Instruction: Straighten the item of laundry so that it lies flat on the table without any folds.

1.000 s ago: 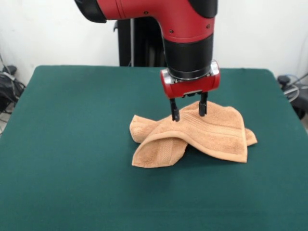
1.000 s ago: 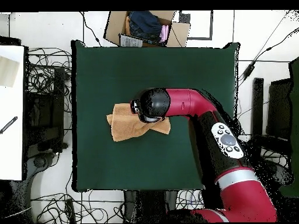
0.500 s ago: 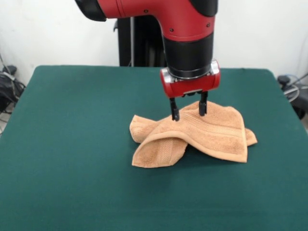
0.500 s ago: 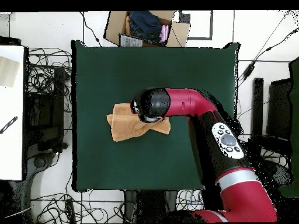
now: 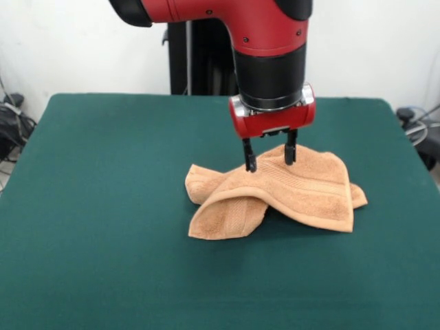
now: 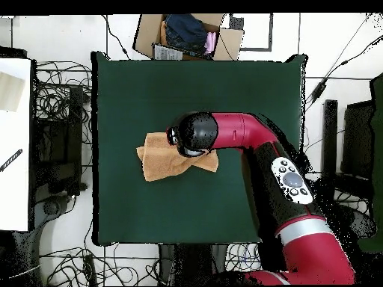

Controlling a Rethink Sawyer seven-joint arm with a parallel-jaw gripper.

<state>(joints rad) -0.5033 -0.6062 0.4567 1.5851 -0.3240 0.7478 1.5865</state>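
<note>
The item of laundry (image 5: pixel 295 189) is an orange-tan terry towel, crumpled near the middle of the green table (image 5: pixel 103 206). Its left front corner is folded over into a thick flap, and a ribbed band runs across the raised middle. My gripper (image 5: pixel 269 160) hangs open well above the towel, both black fingers clear of it, holding nothing. In the overhead view the arm's head covers the gripper, and the towel (image 6: pixel 158 161) shows to its left on the table (image 6: pixel 224 82).
A cardboard box (image 6: pixel 187 35) with clothing stands beyond the table's far edge in the overhead view. Cables lie on the floor around the table, and a white surface (image 6: pixel 13 142) stands at the left.
</note>
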